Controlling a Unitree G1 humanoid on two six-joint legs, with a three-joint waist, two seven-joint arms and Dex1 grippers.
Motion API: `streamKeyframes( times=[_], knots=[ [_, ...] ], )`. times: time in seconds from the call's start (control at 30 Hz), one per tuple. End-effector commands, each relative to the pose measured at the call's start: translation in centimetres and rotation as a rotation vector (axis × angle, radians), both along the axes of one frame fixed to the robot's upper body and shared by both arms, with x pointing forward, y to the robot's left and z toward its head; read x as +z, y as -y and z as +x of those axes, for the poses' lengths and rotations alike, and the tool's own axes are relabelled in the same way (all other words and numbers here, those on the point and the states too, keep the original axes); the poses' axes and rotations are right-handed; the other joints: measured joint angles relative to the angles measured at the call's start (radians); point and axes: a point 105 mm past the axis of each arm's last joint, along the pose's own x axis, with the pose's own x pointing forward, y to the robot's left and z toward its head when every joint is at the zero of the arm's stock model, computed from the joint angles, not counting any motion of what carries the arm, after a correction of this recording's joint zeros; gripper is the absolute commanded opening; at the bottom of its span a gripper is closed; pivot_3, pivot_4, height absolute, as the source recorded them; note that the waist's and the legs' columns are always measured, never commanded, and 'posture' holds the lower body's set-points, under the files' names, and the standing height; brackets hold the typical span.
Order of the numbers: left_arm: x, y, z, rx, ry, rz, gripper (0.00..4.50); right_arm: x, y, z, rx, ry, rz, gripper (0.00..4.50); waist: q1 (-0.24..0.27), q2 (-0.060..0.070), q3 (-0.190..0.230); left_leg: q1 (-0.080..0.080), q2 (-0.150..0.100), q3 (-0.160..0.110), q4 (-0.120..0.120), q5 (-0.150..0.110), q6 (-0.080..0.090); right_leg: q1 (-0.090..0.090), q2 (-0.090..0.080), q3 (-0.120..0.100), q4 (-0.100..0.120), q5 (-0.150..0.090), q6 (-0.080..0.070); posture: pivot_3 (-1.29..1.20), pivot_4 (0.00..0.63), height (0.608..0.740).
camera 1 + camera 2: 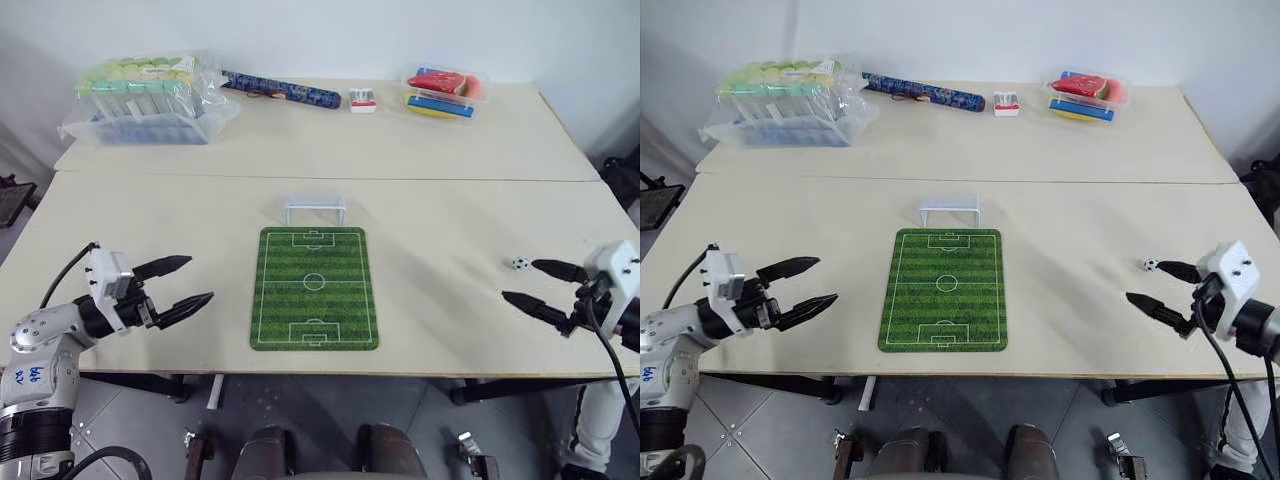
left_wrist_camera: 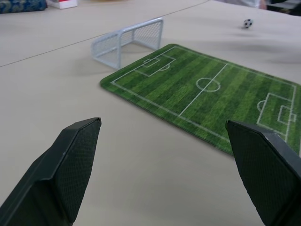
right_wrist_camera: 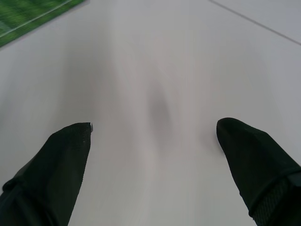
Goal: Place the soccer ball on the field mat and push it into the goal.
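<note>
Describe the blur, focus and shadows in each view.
Left eye view: even soft light, the soccer ball and the goal sharp, faint shadows only. Left wrist view: the field mat crisp, the ball soft with distance. Right wrist view: the table smeared, a dim shadow patch between the open jaws of the right gripper.

The table (image 1: 450, 150) is pale, smooth and matt, like laminate. The mat (image 1: 315, 288) looks like printed, matt, fine-textured fabric. The goal (image 2: 127, 40) is white wire mesh. The fingers (image 2: 73, 162) of the left gripper (image 1: 190, 282) are matt black with cross-hatched pads. At 11 o'clock, a bag (image 1: 150, 100) is glossy clear plastic.
</note>
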Motion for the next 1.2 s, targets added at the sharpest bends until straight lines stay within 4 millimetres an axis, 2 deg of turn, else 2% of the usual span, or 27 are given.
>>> streamKeyframes(
  times=[0.03,0.13,0.3,0.53,0.63,0.73,0.93,0.97,1.03,1.2],
  knots=[
    [1.2,2.6,-0.1,-0.086,0.048,-0.029,4.5,0.1,1.5,2.0,-0.088,0.011,-0.018,4.45,-0.001,0.0,0.0,0.0,0.0,0.0,0.0,0.0,0.0,0.0,0.0,0.0,0.0,0.0,0.0,0.0,0.15,0.74],
    [1.3,4.4,-0.1,-0.138,0.062,-0.046,4.5,-1.0,2.3,3.9,-0.142,0.008,-0.024,4.45,-0.001,0.001,0.0,0.0,0.0,0.001,0.001,0.0,0.0,0.0,0.0,0.001,0.001,0.0,0.0,0.0,0.15,0.74],
    [1.2,5.2,-0.3,-0.159,0.07,-0.058,4.5,-2.8,2.9,5.7,-0.201,-0.021,-0.009,4.45,-0.003,0.001,0.001,0.0,0.0,0.0,0.0,0.0,0.0,0.0,0.001,0.0,0.0,0.0,0.0,0.0,0.15,0.74],
    [1.1,5.2,-0.8,-0.154,0.073,-0.07,4.5,-4.5,3.0,5.6,-0.195,-0.072,0.002,4.45,-0.003,0.002,0.001,0.0,0.001,0.0,0.001,0.0,0.0,0.0,0.001,0.0,0.0,0.0,0.0,0.0,0.15,0.74],
    [0.9,4.8,-0.9,-0.148,0.066,-0.067,4.5,-4.9,3.1,5.5,-0.208,-0.092,0.019,3.87,-0.002,0.002,0.001,0.0,0.001,0.0,0.001,0.0,0.0,0.0,0.001,0.0,0.0,0.0,0.0,0.0,0.15,0.74],
    [0.8,4.4,-0.9,-0.144,0.06,-0.064,4.5,-5.1,3.0,5.3,-0.203,-0.11,0.039,2.95,0.0,0.002,0.001,0.0,0.001,0.0,0.001,0.0,0.0,0.001,0.001,0.0,0.0,0.0,0.0,0.0,0.15,0.74],
    [0.8,3.5,-0.8,-0.144,0.038,-0.084,4.5,-4.2,3.2,4.9,-0.213,-0.09,0.069,0.86,0.001,0.002,0.001,0.0,0.0,-0.001,0.001,0.0,0.0,0.001,0.001,0.0,0.0,0.0,0.0,0.0,0.15,0.74],
    [0.8,3.4,-0.8,-0.146,0.035,-0.088,4.5,-4.0,3.1,4.9,-0.207,-0.086,0.07,0.85,0.002,0.002,0.001,0.0,0.0,-0.001,0.001,0.0,0.0,0.001,0.001,0.0,0.0,0.0,0.0,0.0,0.15,0.74],
    [0.7,3.1,-0.9,-0.158,0.023,-0.089,4.5,-3.1,1.5,4.6,-0.127,-0.065,0.06,0.85,0.002,0.002,0.001,-0.001,0.001,-0.002,0.001,0.0,0.0,0.001,0.001,-0.001,0.0,0.0,0.0,0.0,0.15,0.74],
    [-0.3,2.6,-1.4,-0.219,-0.007,-0.044,4.5,-1.3,-6.6,2.7,0.231,-0.093,-0.013,0.85,-0.008,0.003,0.001,-0.001,0.001,0.0,0.001,0.0,0.0,0.0,0.001,0.0,0.0,0.0,0.0,0.0,0.15,0.74]
  ],
)
